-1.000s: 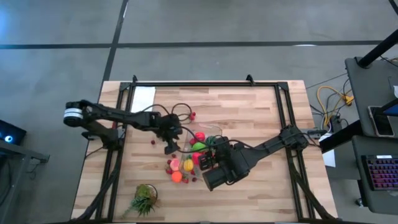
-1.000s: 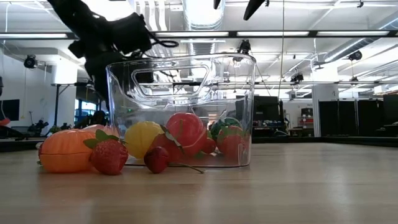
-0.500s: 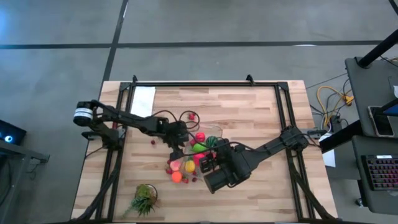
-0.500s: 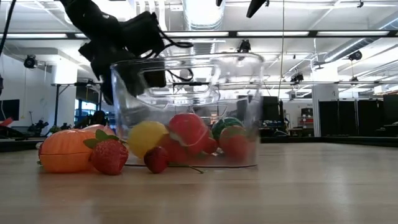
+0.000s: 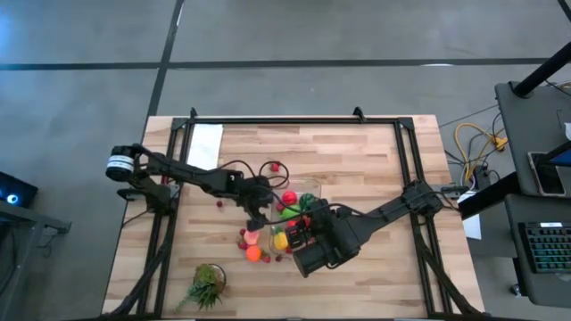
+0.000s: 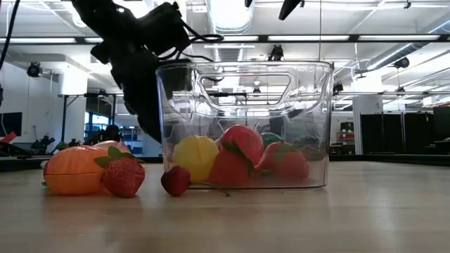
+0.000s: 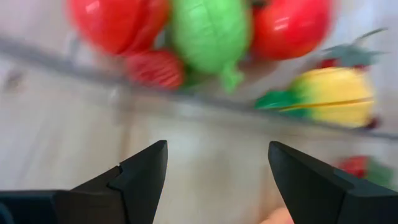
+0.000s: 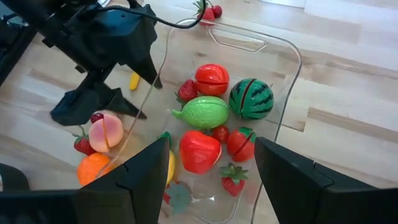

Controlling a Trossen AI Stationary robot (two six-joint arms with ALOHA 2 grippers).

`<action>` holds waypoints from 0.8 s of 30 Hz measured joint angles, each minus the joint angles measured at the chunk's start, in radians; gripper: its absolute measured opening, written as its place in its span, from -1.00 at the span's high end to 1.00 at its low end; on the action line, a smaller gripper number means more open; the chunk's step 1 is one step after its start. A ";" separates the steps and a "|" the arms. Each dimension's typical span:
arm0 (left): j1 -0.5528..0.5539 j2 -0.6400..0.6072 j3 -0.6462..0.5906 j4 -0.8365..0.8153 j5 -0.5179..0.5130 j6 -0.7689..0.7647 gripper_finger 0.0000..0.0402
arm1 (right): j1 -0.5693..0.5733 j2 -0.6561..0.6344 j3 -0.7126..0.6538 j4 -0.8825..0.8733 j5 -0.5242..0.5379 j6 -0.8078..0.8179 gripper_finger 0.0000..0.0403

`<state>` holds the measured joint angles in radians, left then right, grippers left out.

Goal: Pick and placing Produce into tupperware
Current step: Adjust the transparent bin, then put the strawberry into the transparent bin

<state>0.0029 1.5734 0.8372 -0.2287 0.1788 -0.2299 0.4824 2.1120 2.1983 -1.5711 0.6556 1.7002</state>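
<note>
The clear tupperware [image 5: 305, 191] stands on the table's middle, its wall showing in the low view [image 6: 309, 105]. It holds a red tomato [image 8: 211, 79], a watermelon [image 8: 252, 98], a green piece [image 8: 202, 112], a red pepper [image 8: 200, 151], a yellow piece [image 6: 195, 156] and strawberries. An orange [image 6: 70, 171], a peach [image 8: 104, 132] and a strawberry [image 6: 123, 176] lie outside, by its left wall. My left gripper [image 8: 148, 96] is open at that wall. My right gripper [image 8: 211, 155] is open and empty above the tupperware's near end. My left gripper is open against the tupperware's left long wall [image 8: 159, 74]; the tip of one finger [image 8: 153, 79] meets it from outside. The fingers come slanting down from the table's left, pointing at the wall [image 7: 186, 99]. The tupperware stands flat on the table.
A leafy green tuft [image 5: 207, 285] lies at the near left. A white sheet [image 5: 205, 143] lies at the far left. Cherries [image 5: 277, 166] and a small red piece [image 5: 219, 203] lie loose on the wood. Black frame rails [image 5: 406, 178] run along the table's sides.
My left gripper has gone toward the table's right edge and a little toward its near edge, up to the tupperware's left wall. The tupperware has slid toward the table's right with its produce inside. The orange and strawberry outside have stayed where they were.
</note>
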 joint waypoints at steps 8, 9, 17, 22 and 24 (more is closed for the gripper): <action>0.002 0.001 -0.002 0.049 -0.035 0.001 -0.32 | 0.000 0.000 -0.003 0.000 0.020 -0.010 -0.13; 0.002 0.002 -0.002 0.072 -0.035 0.002 -0.32 | 0.000 0.000 -0.003 0.000 0.023 -0.009 -0.13; 0.013 0.000 0.000 0.114 -0.071 0.001 -0.32 | 0.000 0.000 -0.005 0.000 0.027 0.001 -0.13; 0.036 -0.017 0.000 -0.047 -0.231 0.000 -0.32 | -0.003 0.000 -0.005 0.000 0.027 -0.048 -0.13; 0.045 -0.035 -0.001 -0.131 -0.306 0.001 -0.32 | -0.004 0.000 -0.005 0.000 0.027 -0.105 -0.13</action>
<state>0.0478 1.5384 0.8363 -0.3599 -0.1269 -0.2289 0.4784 2.1120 2.1933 -1.5711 0.6823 1.5951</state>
